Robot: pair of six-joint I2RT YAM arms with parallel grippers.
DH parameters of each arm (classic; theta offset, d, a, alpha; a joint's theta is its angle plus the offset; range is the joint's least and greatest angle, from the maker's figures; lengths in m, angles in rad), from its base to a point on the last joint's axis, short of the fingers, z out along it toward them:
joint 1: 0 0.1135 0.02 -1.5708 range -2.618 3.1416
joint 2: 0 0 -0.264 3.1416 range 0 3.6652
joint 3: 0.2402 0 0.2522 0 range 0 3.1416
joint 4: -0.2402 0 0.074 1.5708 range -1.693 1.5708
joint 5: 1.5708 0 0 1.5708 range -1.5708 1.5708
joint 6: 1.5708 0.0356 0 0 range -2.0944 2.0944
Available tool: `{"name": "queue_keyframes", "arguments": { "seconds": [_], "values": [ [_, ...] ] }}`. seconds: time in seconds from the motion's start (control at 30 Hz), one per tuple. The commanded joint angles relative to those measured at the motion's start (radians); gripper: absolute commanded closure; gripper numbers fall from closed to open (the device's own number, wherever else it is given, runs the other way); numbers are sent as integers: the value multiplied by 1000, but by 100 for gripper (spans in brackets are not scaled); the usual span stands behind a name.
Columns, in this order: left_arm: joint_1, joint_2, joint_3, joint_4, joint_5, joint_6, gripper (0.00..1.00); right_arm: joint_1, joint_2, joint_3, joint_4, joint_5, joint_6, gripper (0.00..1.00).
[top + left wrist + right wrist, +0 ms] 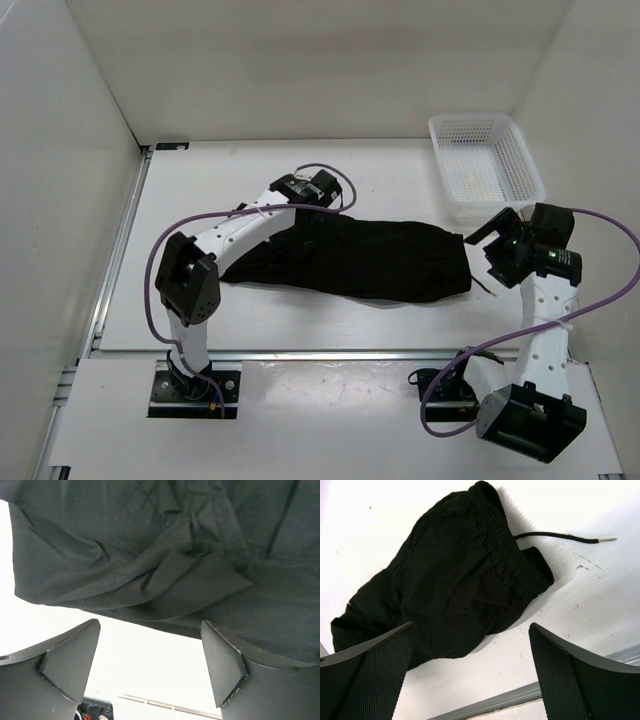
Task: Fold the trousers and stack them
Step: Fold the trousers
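The trousers (360, 258) lie across the middle of the counter (300, 322), waistband (495, 535) toward its right edge. Soft and limp, I judge, so best pinched at the elastic waistband. My left claw (150, 665) and right claw (470, 670) both gape, empty. My right wrist view shows the drawstring (560, 536) and its metal tip.

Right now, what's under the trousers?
Only the white table shows around the trousers; a drawstring pokes out at the waistband. Whatever lies beneath the fabric is covered.
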Motion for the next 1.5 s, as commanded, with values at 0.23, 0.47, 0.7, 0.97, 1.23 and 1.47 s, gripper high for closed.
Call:
{"name": "queue_keyframes", "arguments": {
  "seconds": [0.23, 0.47, 0.7, 0.97, 1.23, 1.47],
  "values": [
    [11, -11, 196, -122, -73, -48, 32, -4, -43, -16, 27, -53, -26, 3],
    [35, 98, 224, -45, 8, -108, 8, -4, -43, -35, 27, -73, -35, 3],
    [193, 124, 302, 15, 74, -146, 21, 17, -53, -44, 27, -84, -35, 3],
    [273, 339, 483, -1, 116, -122, 0, 17, -53, -62, 37, -93, -35, 3],
    [282, 417, 548, 13, 137, -89, 35, 17, -53, -62, 37, -93, -45, 3],
    [250, 301, 525, 42, 108, -60, 90, 17, -42, -62, 37, -84, -45, 3]
  ]
}}
